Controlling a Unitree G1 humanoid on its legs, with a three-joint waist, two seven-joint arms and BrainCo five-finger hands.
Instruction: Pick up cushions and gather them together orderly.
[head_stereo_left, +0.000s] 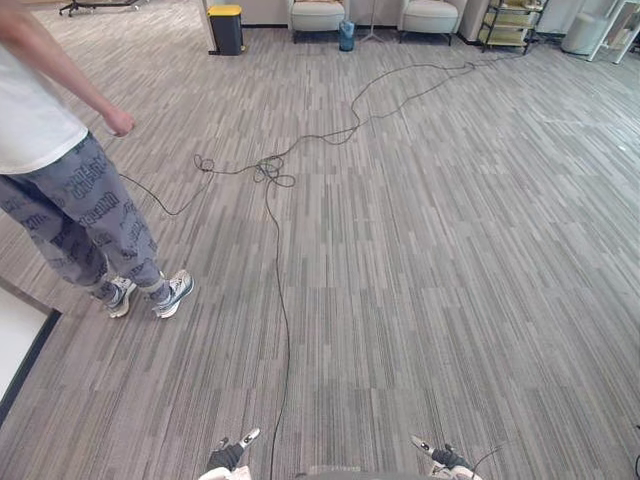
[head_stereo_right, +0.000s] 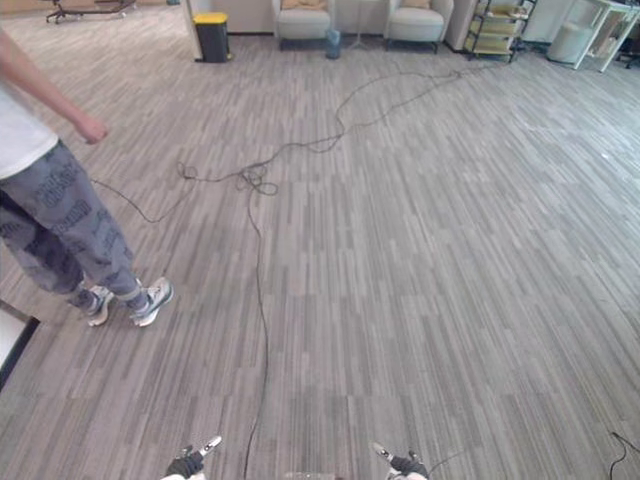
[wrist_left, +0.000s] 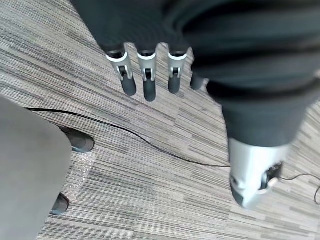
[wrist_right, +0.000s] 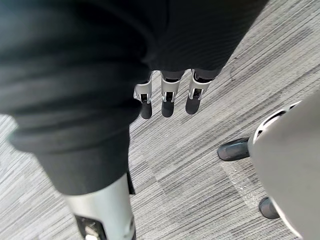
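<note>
One person (head_stereo_left: 60, 170) stands at the left in a white top and patterned grey trousers, with two sneakers flat on the grey striped carpet (head_stereo_left: 430, 280). At the far wall is one black bin (head_stereo_left: 226, 30) with a yellow lid; the lid is down, so its contents are hidden. Right of it are two pale upholstered armchairs (head_stereo_left: 318, 15), with one small blue bin (head_stereo_left: 346, 36) between them. Each seat seems to hold a tan cushion (head_stereo_right: 303, 4), well apart from both hands, though they are too small to be sure. Further right stands one open shelf rack (head_stereo_left: 512, 22) with pale items on it, too far off to identify. At the bottom edge the left hand (head_stereo_left: 228, 456) hangs low, its fingers (wrist_left: 146, 80) straight, side by side and holding nothing. The right hand (head_stereo_left: 443, 458) hangs likewise, its fingers straight and empty.
</note>
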